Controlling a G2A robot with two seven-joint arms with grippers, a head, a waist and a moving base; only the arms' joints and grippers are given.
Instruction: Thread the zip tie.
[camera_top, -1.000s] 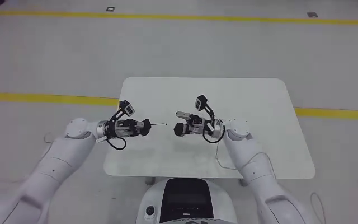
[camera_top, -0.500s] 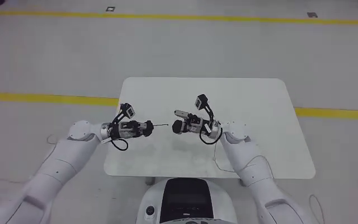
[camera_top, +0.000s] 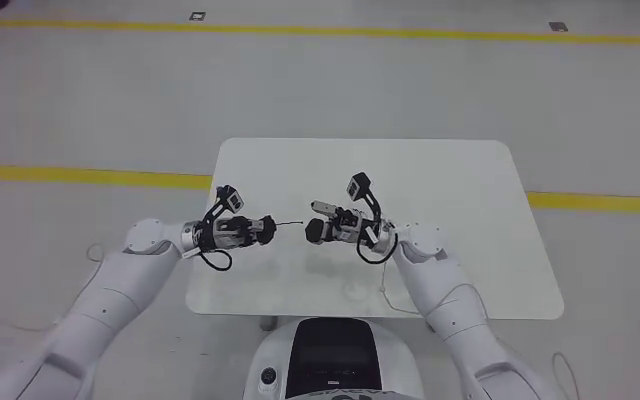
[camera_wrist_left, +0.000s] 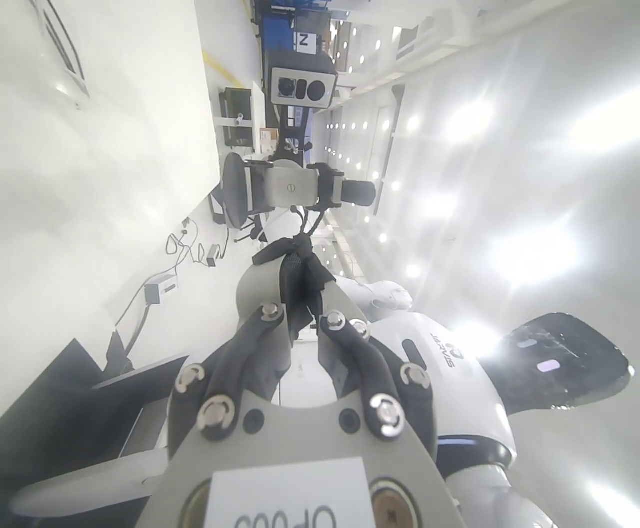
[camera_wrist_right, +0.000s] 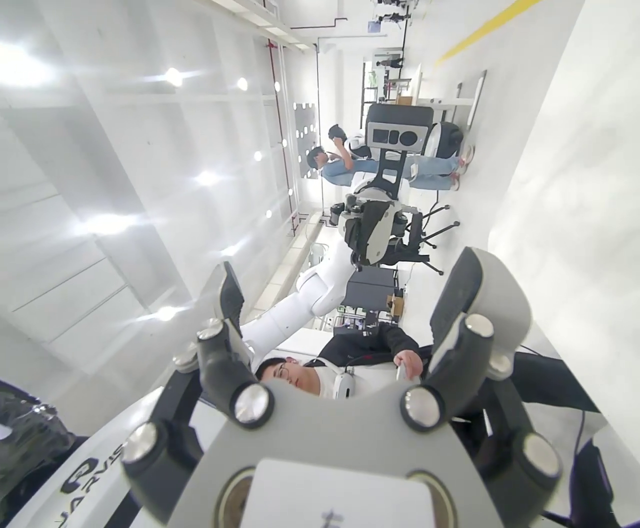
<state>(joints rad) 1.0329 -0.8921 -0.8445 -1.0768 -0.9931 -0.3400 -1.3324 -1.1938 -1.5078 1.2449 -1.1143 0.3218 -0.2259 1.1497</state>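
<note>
Left gripper (camera_top: 270, 228): jaws together, clamped on the zip tie (camera_top: 288, 223). In the left wrist view the fingertips (camera_wrist_left: 287, 280) are pressed tight on a dark bunched bit. Hard to resolve there, probably the tie's held end.

Right gripper (camera_top: 312, 230): jaws wide apart, nothing between them. The right wrist view shows both fingers (camera_wrist_right: 227, 295) splayed with a clear gap.

The tie is a thin black strand sticking out of the left gripper, roughly level, pointing straight at the right gripper. Its free tip sits just short of the right gripper's open jaws. Can't tell from the top view whether it touches.

The two grippers face each other nose to nose, near one another, with the tie spanning most of the gap. In the left wrist view the right gripper (camera_wrist_left: 295, 187) sits dead ahead.

Both are held over the white table (camera_top: 450, 200), above its left-middle part towards the robot's side. Neither gripper nor the tie rests on the surface.

Yellow floor line (camera_top: 100, 178) runs past the table on both sides.
</note>
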